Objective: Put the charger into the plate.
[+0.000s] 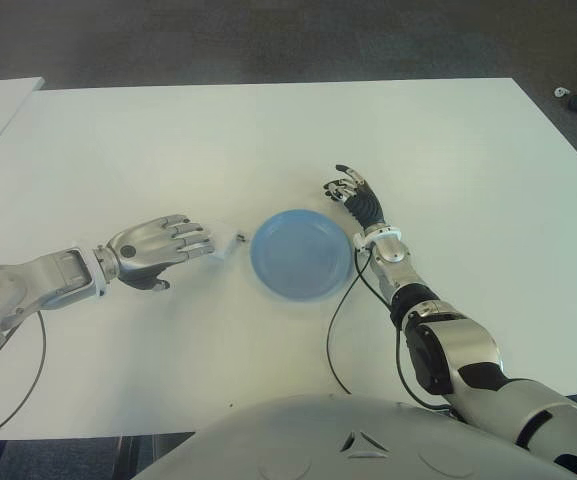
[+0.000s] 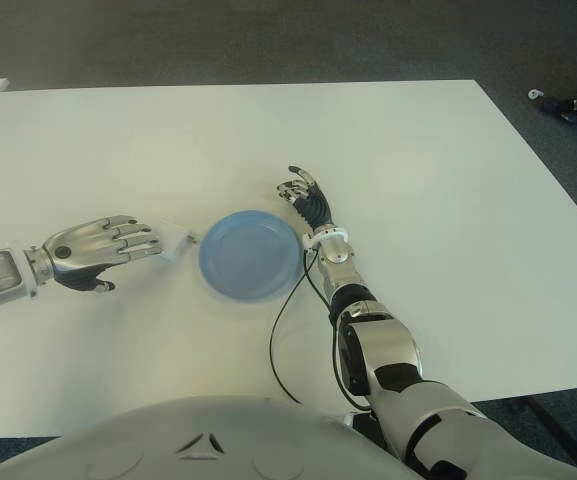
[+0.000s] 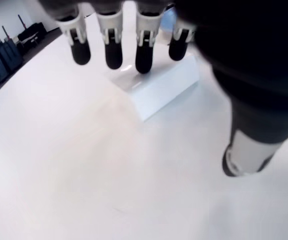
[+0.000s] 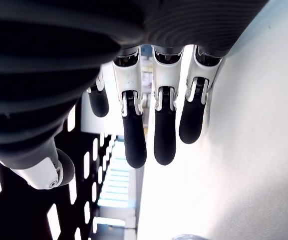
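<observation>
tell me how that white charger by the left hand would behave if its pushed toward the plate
The charger looks like a rigid, flat-faced block, so it would probably slide on the smooth table rather than roll. It seems small and light, so the left hand's fingertips may skid it off line. The plate's rim could stop it.

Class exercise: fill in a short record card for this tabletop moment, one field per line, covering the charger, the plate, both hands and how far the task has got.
charger: small white block on the white table, just left of the plate, not in it
plate: blue, round, holds nothing
left hand: left of the charger, fingers extended, fingertips at the charger's near edge, not gripping
right hand: at the plate's far right, fingers relaxed, holding nothing
task status: charger not yet picked up
</observation>
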Robot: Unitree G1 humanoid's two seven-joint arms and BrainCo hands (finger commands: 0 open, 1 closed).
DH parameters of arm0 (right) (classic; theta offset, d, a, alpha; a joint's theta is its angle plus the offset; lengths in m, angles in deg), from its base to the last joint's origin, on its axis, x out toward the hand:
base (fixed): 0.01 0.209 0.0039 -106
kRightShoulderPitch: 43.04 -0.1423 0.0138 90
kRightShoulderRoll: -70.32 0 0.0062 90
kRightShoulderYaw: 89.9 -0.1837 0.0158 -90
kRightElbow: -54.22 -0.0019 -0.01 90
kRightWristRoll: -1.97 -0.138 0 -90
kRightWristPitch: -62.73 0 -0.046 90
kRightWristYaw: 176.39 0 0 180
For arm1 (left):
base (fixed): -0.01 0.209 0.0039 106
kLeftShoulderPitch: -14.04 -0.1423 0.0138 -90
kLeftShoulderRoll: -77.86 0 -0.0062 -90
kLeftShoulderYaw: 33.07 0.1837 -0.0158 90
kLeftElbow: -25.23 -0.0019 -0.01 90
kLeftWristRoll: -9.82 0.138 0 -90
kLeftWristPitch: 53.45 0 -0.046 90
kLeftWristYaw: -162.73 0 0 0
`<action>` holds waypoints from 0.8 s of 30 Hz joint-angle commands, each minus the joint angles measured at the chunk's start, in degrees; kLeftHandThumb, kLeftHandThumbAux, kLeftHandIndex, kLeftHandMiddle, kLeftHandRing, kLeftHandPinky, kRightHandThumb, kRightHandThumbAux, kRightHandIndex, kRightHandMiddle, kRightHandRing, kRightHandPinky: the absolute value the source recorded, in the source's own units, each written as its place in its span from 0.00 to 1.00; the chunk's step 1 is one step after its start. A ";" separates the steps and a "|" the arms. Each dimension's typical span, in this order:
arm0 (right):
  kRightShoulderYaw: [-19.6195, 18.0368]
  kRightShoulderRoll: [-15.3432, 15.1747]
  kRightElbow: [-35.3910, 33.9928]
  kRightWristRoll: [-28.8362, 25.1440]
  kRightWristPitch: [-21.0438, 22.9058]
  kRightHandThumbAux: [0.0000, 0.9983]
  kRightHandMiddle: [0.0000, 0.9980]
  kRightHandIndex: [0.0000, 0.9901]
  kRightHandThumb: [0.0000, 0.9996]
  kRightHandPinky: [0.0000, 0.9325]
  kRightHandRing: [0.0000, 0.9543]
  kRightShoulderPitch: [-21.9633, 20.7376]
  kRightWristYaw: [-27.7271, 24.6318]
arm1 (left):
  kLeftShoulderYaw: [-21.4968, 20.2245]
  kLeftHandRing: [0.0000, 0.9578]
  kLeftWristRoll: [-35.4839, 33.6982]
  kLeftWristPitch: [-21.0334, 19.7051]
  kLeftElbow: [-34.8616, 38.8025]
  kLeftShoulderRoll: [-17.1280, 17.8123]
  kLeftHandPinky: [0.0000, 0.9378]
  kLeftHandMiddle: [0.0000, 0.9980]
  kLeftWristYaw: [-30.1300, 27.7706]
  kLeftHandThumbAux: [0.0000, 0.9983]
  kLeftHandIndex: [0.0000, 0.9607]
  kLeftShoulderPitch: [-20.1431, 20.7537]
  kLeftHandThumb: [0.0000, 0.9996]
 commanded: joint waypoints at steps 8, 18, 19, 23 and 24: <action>0.29 -0.23 3.37 0.67 4.36 0.58 0.42 0.12 0.00 0.30 0.41 3.71 0.88 | -3.72 0.12 -1.07 0.39 3.53 -0.76 0.11 0.14 -4.83 0.61 0.08 -3.13 0.00; 0.22 0.03 3.49 0.51 4.60 0.60 0.42 0.10 0.00 0.30 0.41 3.63 0.98 | -8.27 0.10 -4.37 -3.30 5.92 -4.97 0.10 0.11 -6.78 0.62 0.06 -5.11 0.00; 0.23 0.04 3.49 0.52 4.59 0.60 0.42 0.10 0.00 0.31 0.41 3.63 1.03 | -8.78 0.09 -4.56 -3.82 6.08 -5.50 0.10 0.11 -6.60 0.62 0.06 -5.48 0.00; 0.26 0.04 3.56 0.57 4.72 0.61 0.42 0.10 0.00 0.31 0.41 3.53 1.19 | -10.67 0.10 -5.04 -6.03 6.20 -8.24 0.11 0.11 -5.51 0.62 0.06 -6.43 0.00; 0.24 0.04 3.57 0.55 4.76 0.61 0.42 0.10 0.00 0.31 0.41 3.52 1.18 | -11.16 0.10 -5.15 -6.70 6.16 -9.10 0.11 0.11 -5.00 0.61 0.06 -6.74 0.00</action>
